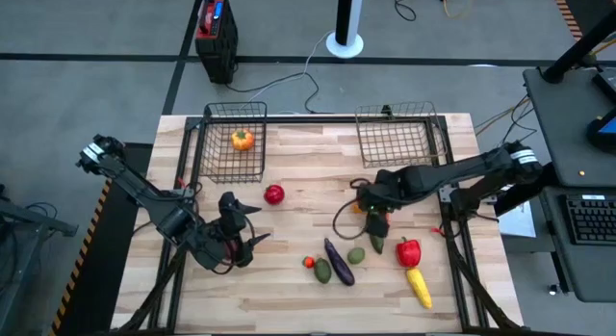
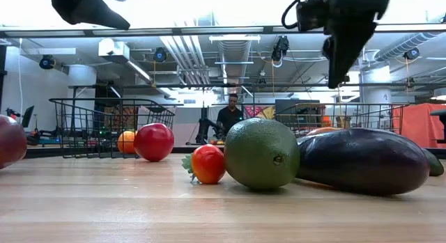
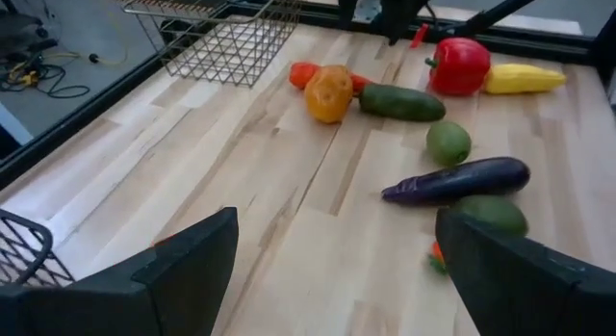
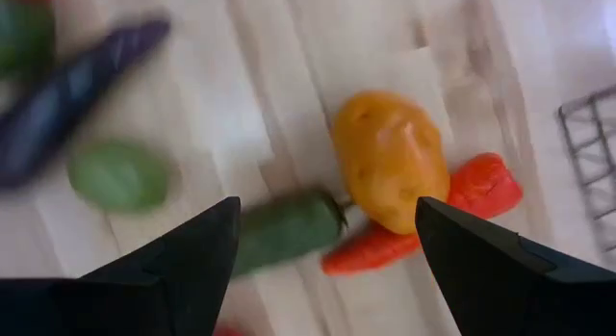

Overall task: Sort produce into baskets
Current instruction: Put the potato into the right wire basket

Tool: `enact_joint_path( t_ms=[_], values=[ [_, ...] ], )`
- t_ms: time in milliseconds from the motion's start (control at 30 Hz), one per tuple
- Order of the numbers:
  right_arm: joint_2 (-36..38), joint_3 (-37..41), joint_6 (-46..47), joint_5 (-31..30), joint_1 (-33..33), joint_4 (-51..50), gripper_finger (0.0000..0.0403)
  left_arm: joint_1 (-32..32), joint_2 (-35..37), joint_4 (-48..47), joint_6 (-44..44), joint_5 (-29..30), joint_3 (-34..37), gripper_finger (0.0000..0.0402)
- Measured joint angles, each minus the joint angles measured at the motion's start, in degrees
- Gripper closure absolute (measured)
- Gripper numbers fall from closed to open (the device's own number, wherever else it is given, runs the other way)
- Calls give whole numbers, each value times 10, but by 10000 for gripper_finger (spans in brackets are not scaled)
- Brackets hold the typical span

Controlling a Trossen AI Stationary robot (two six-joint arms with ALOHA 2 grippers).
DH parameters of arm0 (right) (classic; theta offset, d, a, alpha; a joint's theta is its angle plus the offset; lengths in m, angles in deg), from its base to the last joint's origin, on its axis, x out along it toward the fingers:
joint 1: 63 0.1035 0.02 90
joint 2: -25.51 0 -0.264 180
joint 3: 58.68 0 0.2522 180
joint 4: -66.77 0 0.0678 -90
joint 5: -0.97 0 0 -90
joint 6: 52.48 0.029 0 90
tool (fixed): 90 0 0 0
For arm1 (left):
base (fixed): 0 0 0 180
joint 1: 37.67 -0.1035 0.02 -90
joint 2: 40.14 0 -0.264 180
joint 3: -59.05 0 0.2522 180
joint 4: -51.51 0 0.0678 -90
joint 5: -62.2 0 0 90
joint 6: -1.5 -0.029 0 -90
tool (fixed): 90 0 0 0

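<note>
Wooden table (image 1: pixel 289 278), unlabelled produce (image 1: pixel 342 262)

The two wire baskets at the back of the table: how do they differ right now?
The left basket holds one orange fruit; the right basket shows nothing inside in the high view. The left basket has a red apple just in front of it; the right basket has the right gripper working in front. The left is black wire mesh; the right is lighter, brownish wire mesh.

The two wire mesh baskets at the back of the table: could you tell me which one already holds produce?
The left dark wire mesh basket, by the left arm's side, holds one orange fruit. The right basket shows only bare mesh.
</note>
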Motion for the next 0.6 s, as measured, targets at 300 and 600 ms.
enact_joint_path(
  t_ms=[300, 600],
  values=[
    [-55, -14, -97, -36, 30, -19, 99, 23, 1, -5, 15, -30, 0, 68],
    [-58, -13, -109, -107, 30, -2, 99, 24, 3, -44, 12, -17, 0, 68]
  ],
)
